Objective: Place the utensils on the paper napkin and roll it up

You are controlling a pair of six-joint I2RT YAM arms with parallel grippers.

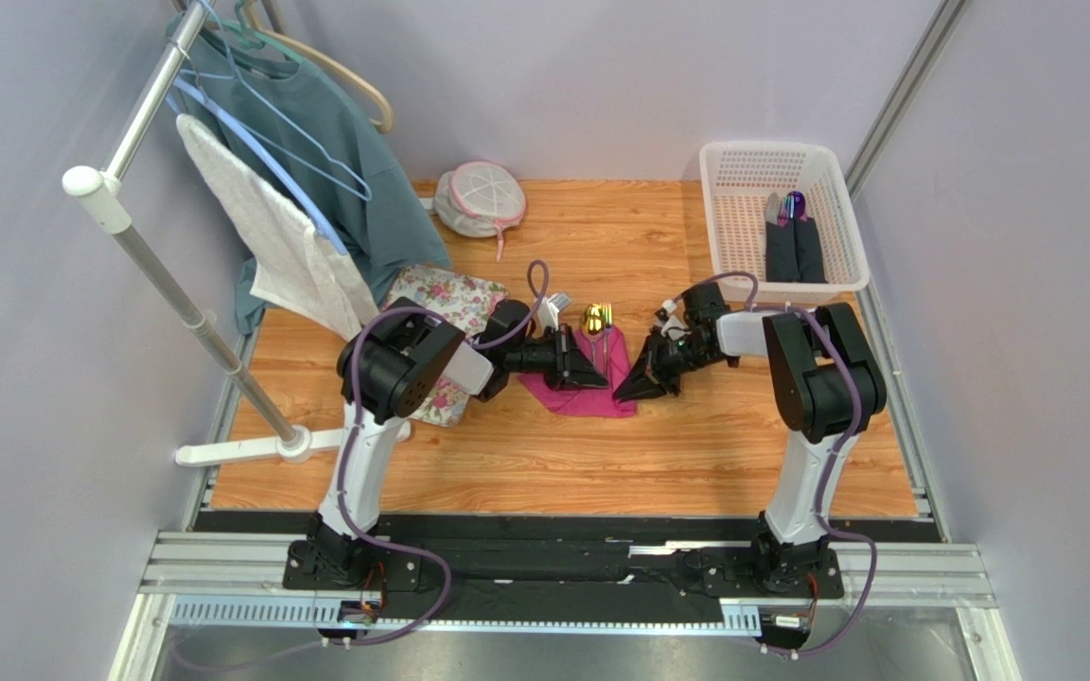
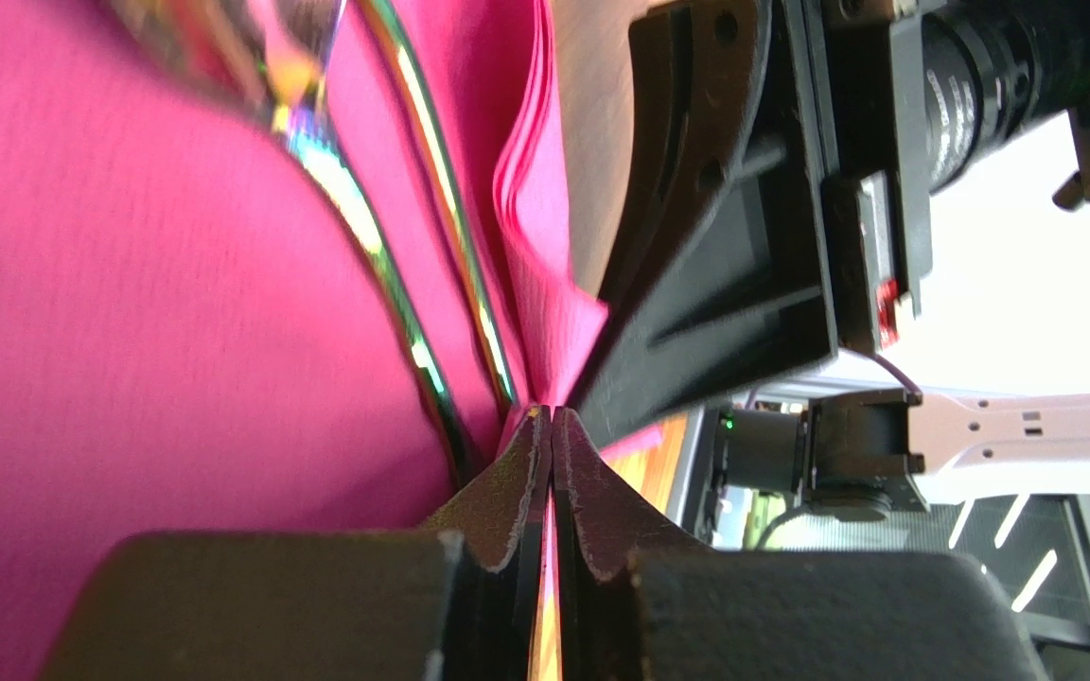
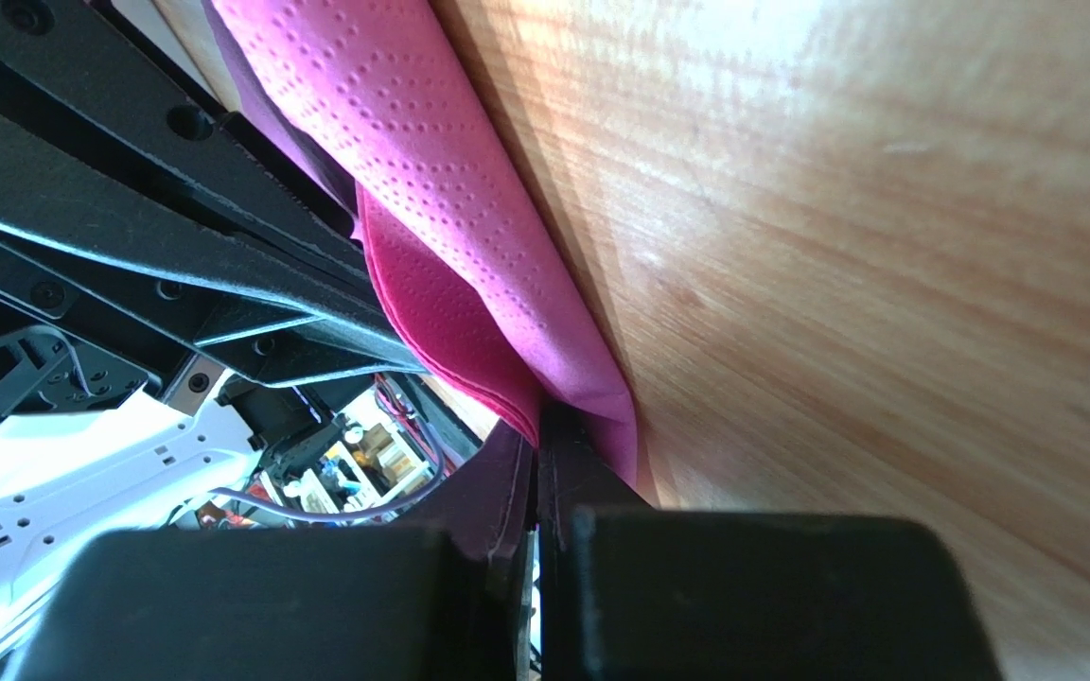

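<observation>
Nearest the arm bases, the left end effector (image 2: 551, 420) has its two dark fingers pressed together over the right side of the thin magenta-pink paper napkin (image 1: 586, 395), with a sliver of pink showing between them. Just beside it, the right end effector (image 3: 542, 416) is likewise closed to a narrow pinch on the right edge, where the layered paper is lifted off the light wooden worktop (image 3: 864, 284) in a small fold. Beyond the pinched edge, the shiny gold-coloured metal utensils (image 2: 366, 234) lie side by side on the sheet. Their thin handles run toward the fingers, and in the top view their heads sit at the napkin's far edge. The placing therefore looks done, and the roll seems to be only at its start: the edge is raised, but nothing is wrapped over the cutlery yet, so the whole turn-over remains. Farther back, a white plastic basket (image 1: 736, 168) holding dark items stands well apart.
</observation>
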